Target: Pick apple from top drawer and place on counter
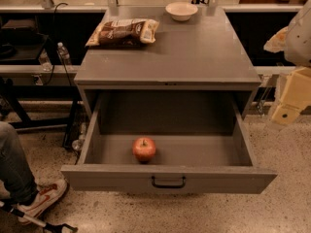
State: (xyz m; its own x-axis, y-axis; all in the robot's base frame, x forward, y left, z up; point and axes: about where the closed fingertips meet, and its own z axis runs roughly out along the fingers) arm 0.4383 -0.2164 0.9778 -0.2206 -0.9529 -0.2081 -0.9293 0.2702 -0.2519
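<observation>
The top drawer [170,179] is pulled wide open, its flat front panel with a black handle [168,182] facing me. The red apple [144,149] sits upright on the drawer floor, left of centre and close to the front panel. The grey counter [184,52] lies above and behind the drawer. My arm comes in at the right edge, and its cream-coloured gripper [286,111] hangs beside the cabinet's right side, well above the height of the counter top, well to the right of the apple and holding nothing that I can see.
A brown snack bag [124,31] lies at the counter's back left and a white bowl [181,10] at its back centre. A person's leg and red-and-white shoe [43,198] are at the lower left on the floor. A plastic bottle [63,53] stands left of the cabinet.
</observation>
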